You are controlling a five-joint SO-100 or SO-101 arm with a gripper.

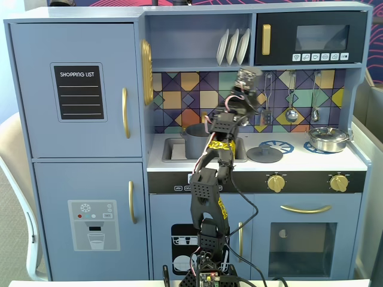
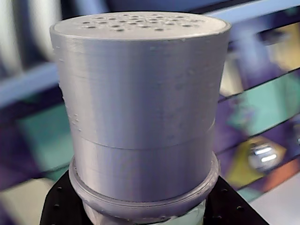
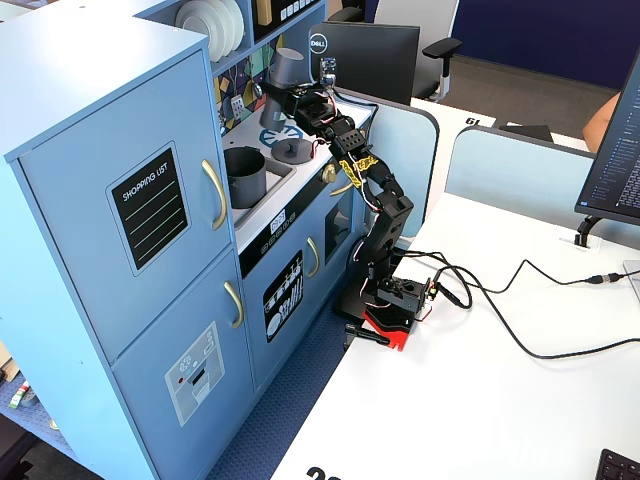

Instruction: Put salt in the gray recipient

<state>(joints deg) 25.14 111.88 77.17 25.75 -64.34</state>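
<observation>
The fingers (image 3: 283, 88) clench the salt (image 3: 286, 68), held up in the air above the worktop (image 3: 262, 192), tilted, over the flat lid (image 3: 294, 149). The gray pot (image 3: 244, 177) sits in the sink just beside that lid. The wrist view shows the salt's holed cap (image 2: 140, 22).
</observation>
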